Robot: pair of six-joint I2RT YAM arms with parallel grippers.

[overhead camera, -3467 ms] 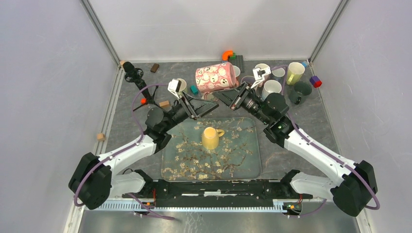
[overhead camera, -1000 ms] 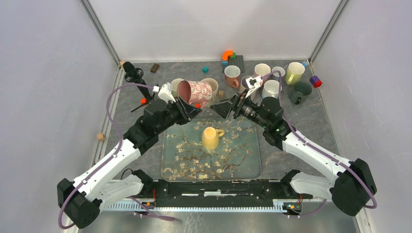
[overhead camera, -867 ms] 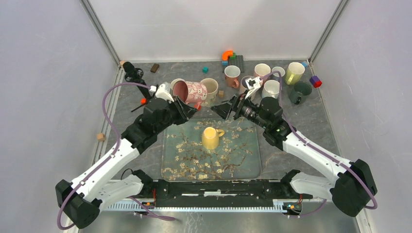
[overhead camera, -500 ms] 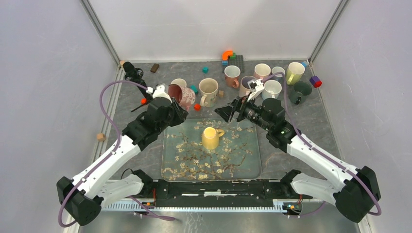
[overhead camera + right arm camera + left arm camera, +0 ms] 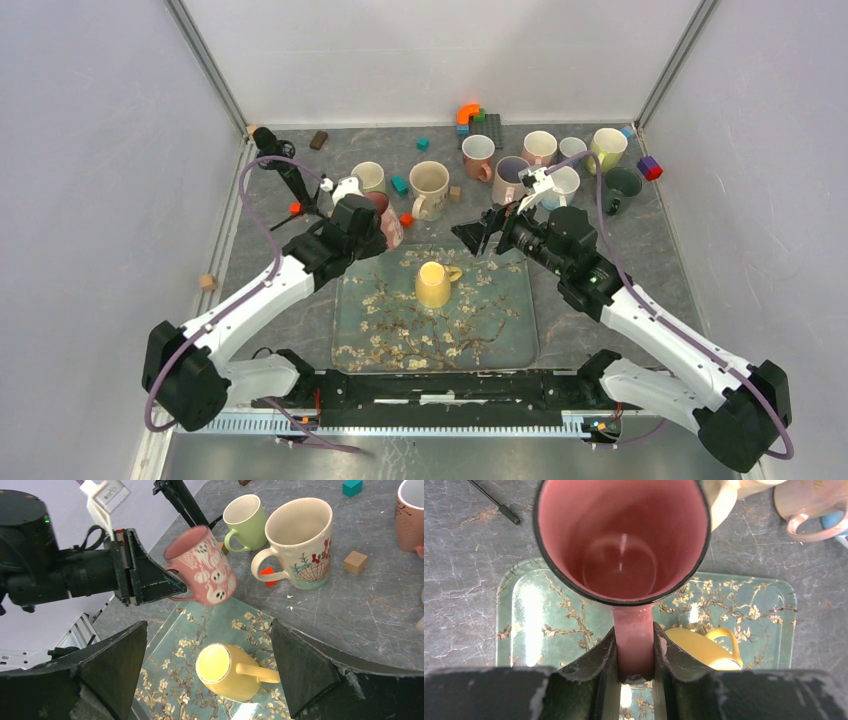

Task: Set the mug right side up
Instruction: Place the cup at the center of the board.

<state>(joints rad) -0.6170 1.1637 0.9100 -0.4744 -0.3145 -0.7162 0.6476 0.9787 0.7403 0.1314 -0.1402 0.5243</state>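
Left jaws [image 5: 634,641]: clamped on the handle of the pink mug [image 5: 621,545], one finger on each side of it.
- Pink mug: one, white faces printed on its side. It is tilted, with its mouth up and leaning toward the left wrist. It hangs over the tray's far left corner. Its base touches nothing.

Right jaws [image 5: 480,233]: wide apart, nothing between them. They hang over the far edge of the tray, pointing toward the pink mug.

Tray [image 5: 500,330]: one, green with a blossom pattern.
- Yellow mug [image 5: 433,285]: one, alone on the tray, handle toward the right arm.

Table [image 5: 640,250]: nine more mugs counted in the top view.
- Green mug [image 5: 245,515] and cream mug [image 5: 297,542] stand upright, just beyond the pink one.
- The other seven are clustered far right, one partly behind the right wrist.
- Two teal cubes, one red cube and one orange curved piece lie loose among them.
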